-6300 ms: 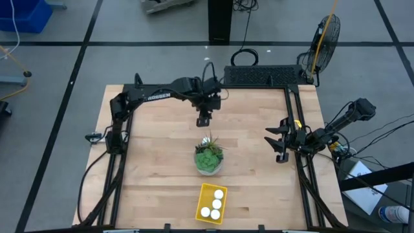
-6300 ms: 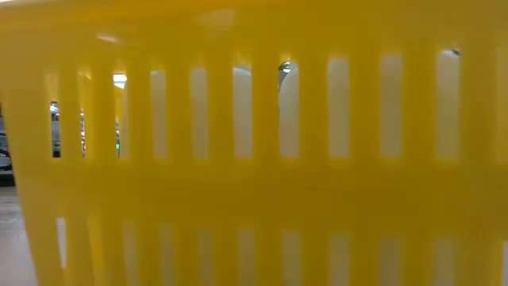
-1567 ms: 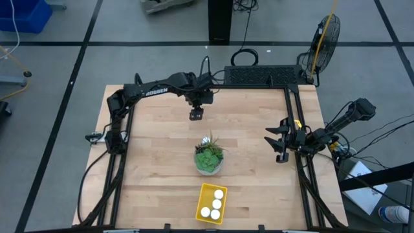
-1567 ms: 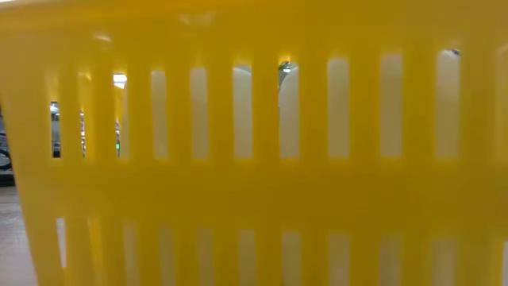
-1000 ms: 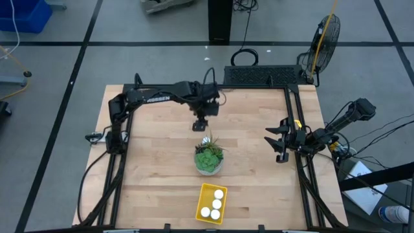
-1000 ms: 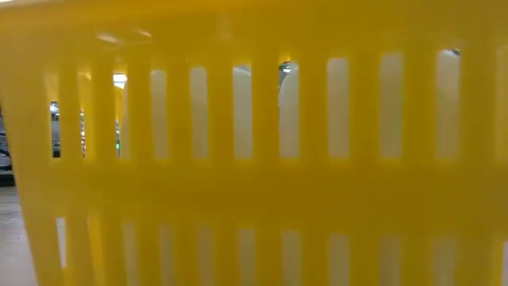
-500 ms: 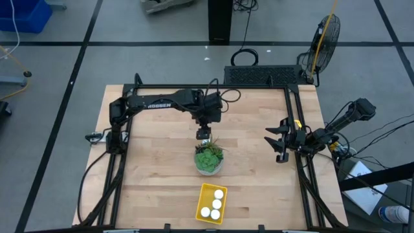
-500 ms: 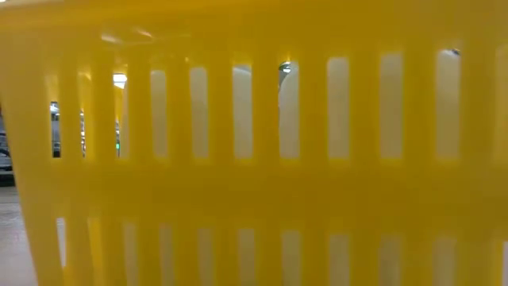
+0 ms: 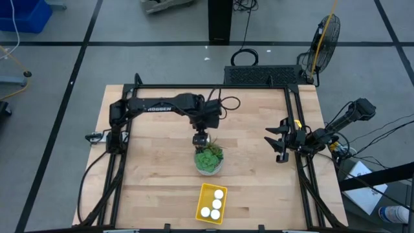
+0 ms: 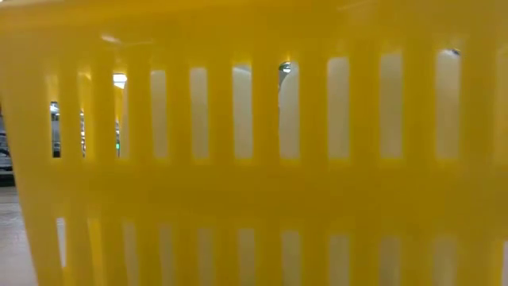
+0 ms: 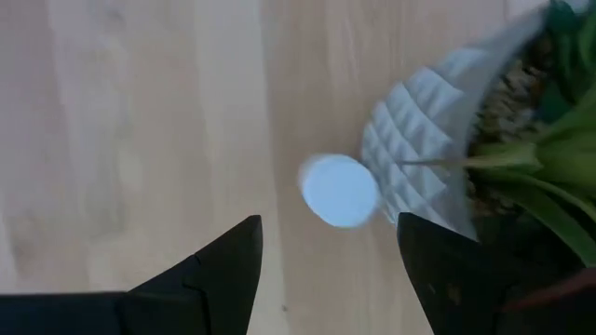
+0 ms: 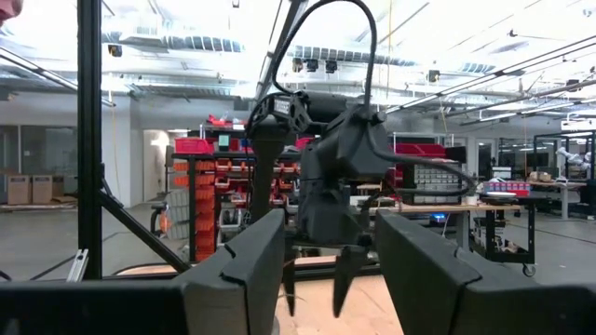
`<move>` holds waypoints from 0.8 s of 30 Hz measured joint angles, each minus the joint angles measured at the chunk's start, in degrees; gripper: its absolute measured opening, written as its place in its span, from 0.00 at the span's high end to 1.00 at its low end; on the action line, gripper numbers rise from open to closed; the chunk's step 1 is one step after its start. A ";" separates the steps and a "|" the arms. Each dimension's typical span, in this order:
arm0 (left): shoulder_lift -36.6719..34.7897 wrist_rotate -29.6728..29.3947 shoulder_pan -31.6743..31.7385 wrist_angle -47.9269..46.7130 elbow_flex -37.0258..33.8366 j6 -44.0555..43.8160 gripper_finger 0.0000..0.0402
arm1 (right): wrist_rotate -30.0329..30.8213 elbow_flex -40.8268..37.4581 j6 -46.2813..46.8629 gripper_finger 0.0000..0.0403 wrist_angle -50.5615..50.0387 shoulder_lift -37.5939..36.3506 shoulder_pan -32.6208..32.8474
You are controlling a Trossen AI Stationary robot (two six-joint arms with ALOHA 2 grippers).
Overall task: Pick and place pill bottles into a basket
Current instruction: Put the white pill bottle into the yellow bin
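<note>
A white pill bottle (image 11: 339, 191) stands cap up on the table, right beside the plant's white ribbed pot (image 11: 419, 181). My left gripper (image 9: 202, 137) hovers over it at the plant's far side, open (image 11: 331, 228) and touching nothing; in the high view it hides the bottle. The yellow basket (image 9: 202, 194) sits near the table's near edge with white pill bottles (image 9: 216, 204) standing in it, caps up. My right gripper (image 9: 279, 144) waits at the table's right edge, open (image 12: 331, 247) and empty.
The green potted plant (image 9: 208, 158) stands mid-table between my left gripper and the basket, its leaves (image 11: 549, 177) close to the bottle. The basket's slatted yellow wall (image 10: 254, 183) fills the low view. Bare wood lies to the left and right of the plant.
My left gripper has moved from the table's far side toward the near edge, up to the plant's far side, and now stands over the lone bottle. Its fingers stay apart. The basket and its bottles have kept still.
</note>
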 joint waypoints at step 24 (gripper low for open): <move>0.02 1.29 2.90 3.02 -0.04 -17.72 0.37 | 0.00 -0.01 0.00 0.60 -0.01 0.00 -0.01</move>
